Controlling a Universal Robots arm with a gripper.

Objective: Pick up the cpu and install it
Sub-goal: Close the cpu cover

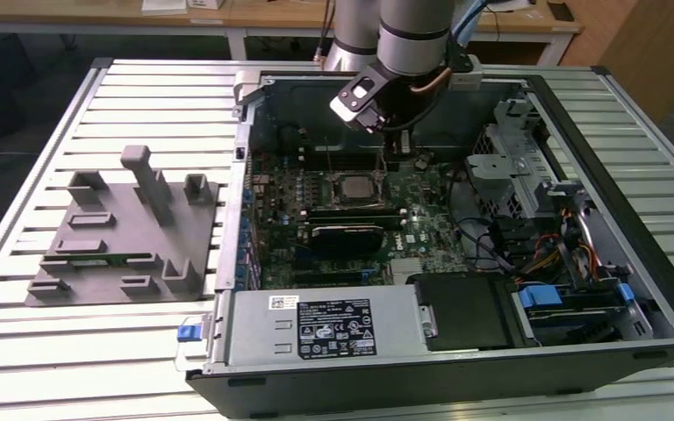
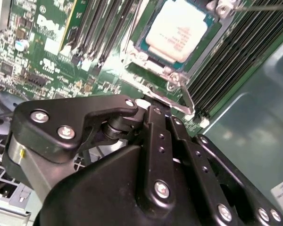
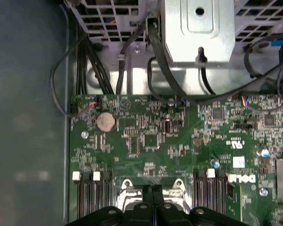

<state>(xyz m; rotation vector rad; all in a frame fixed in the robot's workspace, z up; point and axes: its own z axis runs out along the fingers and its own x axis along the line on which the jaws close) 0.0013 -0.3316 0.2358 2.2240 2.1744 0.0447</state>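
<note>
The cpu [image 2: 177, 30], a silver-topped square chip with a pale rim, lies flat in the motherboard socket [image 2: 146, 59], and in the exterior view the cpu [image 1: 354, 186] sits mid-board. My gripper [image 2: 153, 104] hovers above the board just beside the socket, toward the case's back wall. Its black fingers are pressed together with nothing between them. In the first wrist view my gripper [image 3: 153, 192] points down over the socket's edge. From outside, my gripper [image 1: 396, 140] hangs inside the open computer case [image 1: 618, 96].
A grey moulded fixture [image 1: 115, 237] with a thin green stick in it lies on the slatted table at the exterior view's left. Inside the case are a power supply [image 1: 326, 329], a drive cage [image 1: 525, 175], loose cables [image 3: 160, 61] and memory slots [image 2: 245, 52].
</note>
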